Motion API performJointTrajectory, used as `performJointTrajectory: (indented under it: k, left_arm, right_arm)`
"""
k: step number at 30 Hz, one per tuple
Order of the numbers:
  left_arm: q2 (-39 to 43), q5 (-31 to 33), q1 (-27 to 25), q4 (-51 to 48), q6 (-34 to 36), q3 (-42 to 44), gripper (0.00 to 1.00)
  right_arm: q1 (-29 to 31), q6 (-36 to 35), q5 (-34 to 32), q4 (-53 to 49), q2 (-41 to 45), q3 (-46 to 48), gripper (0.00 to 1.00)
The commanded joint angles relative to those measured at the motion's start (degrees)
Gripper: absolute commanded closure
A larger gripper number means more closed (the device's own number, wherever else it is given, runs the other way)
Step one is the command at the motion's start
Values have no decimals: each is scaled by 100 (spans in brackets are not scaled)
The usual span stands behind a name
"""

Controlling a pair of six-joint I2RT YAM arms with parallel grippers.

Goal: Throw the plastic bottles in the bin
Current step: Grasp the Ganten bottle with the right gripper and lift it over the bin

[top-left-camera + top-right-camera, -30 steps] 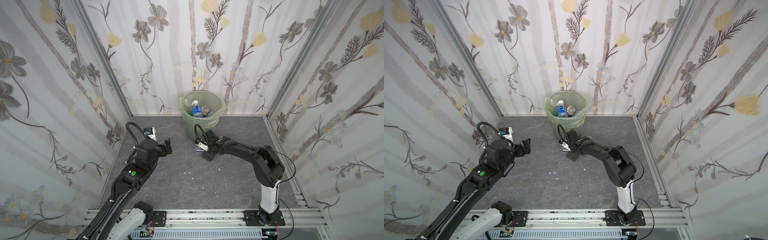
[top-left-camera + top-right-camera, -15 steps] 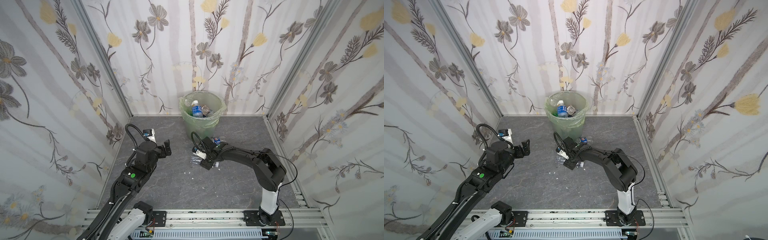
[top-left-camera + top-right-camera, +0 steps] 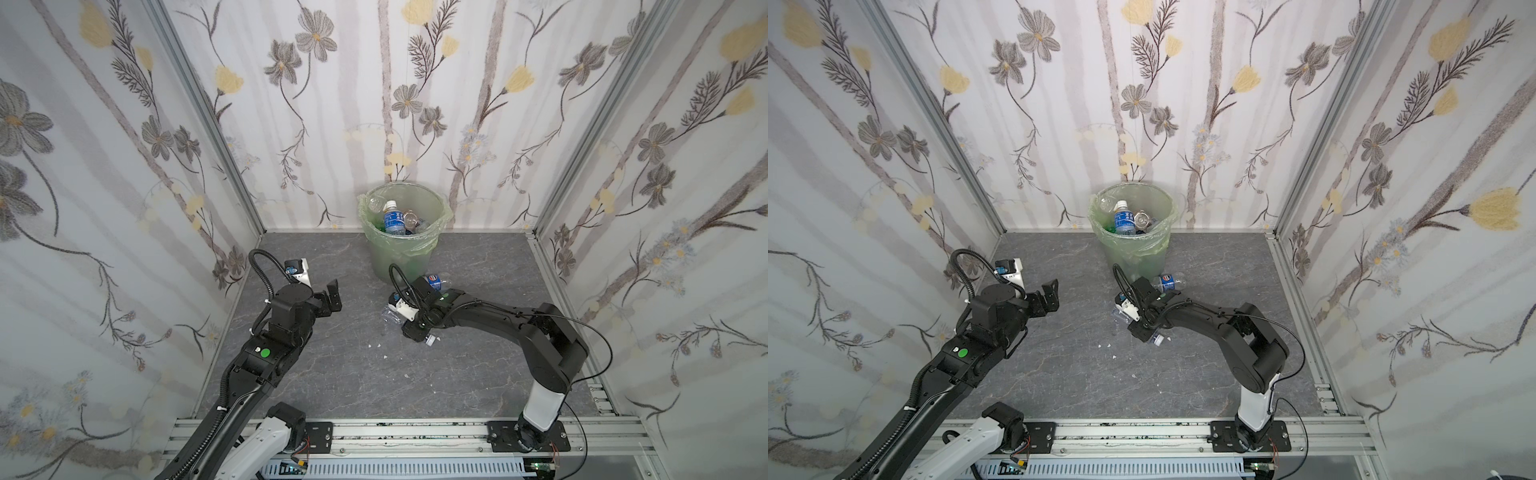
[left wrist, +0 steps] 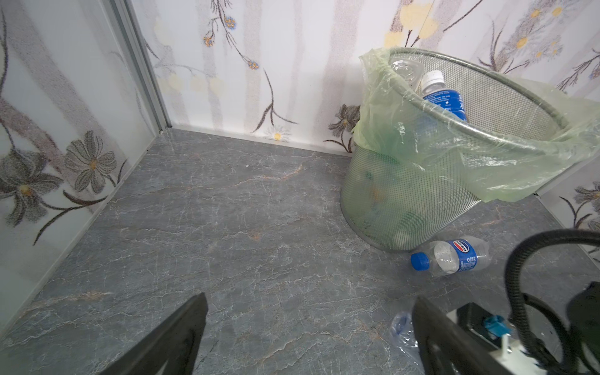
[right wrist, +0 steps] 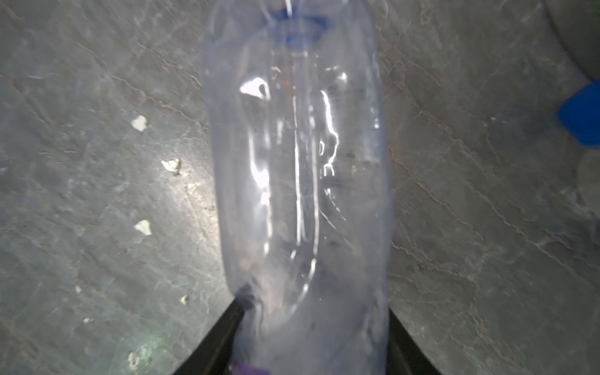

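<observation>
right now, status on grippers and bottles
Left gripper open, holding nothing. Right gripper shut on clear bottle, down at floor level. Blue-capped bottle lies loose by the bin base, near the carry path.

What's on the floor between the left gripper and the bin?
Nothing: only bare grey floor lies between the left gripper, jaws open, and the round mesh bin with green bag liner, as the left wrist view shows.

Barely anything readable from my end.
Clear blue-capped plastic bottle (image 4: 453, 256) shows a round red-white-blue logo on its blue label; white lettering's too small.
</observation>
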State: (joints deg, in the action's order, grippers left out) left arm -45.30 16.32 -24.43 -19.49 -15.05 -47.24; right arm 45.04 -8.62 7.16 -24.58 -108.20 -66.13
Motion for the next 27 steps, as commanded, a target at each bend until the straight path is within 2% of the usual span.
performJointTrajectory:
  k: [1,7,12,15,19,20,21,22,23,24,25,27]
  left_arm:
    - [-64,186,8,238,44,-74,0]
    - [-227,170,13,384,-44,-110,0]
    - [-212,136,10,446,-95,-45,0]
    - [-207,19,11,470,-95,-13,0]
    - [-237,-165,14,496,-115,-65,0]
    - [-247,-204,15,493,-112,-89,0]
    - [-242,-223,9,491,-101,-113,0]
    - [-227,-241,12,490,-93,-135,0]
    - [-207,-258,14,490,-71,-160,0]
    - [-187,-281,14,483,-59,-183,0]
    - [-160,-308,16,481,-45,-200,0]
    - [-105,-337,9,481,-48,-197,0]
  right_arm:
    - [-18,603,207,590,694,249,56]
    - [-69,1069,238,845,2251,341,60]
    - [-171,1136,-232,1397,2927,-176,65]
    - [-464,1141,-259,1572,2545,-1121,65]
    - [-900,1300,-528,1105,833,-3495,66]
    - [-994,1364,-597,815,283,-4277,64]
    - [-1058,1403,-647,496,-201,-4969,56]
    - [-1113,1448,-767,76,-755,-5768,38]
    - [-1151,1395,-827,-348,-1252,-6521,23]
    - [-1147,1295,-914,-654,-1581,-7035,16]
    - [-1155,1286,-1211,-861,-1800,-7355,13]
    - [-1193,1373,-1407,-968,-1802,-7278,12]
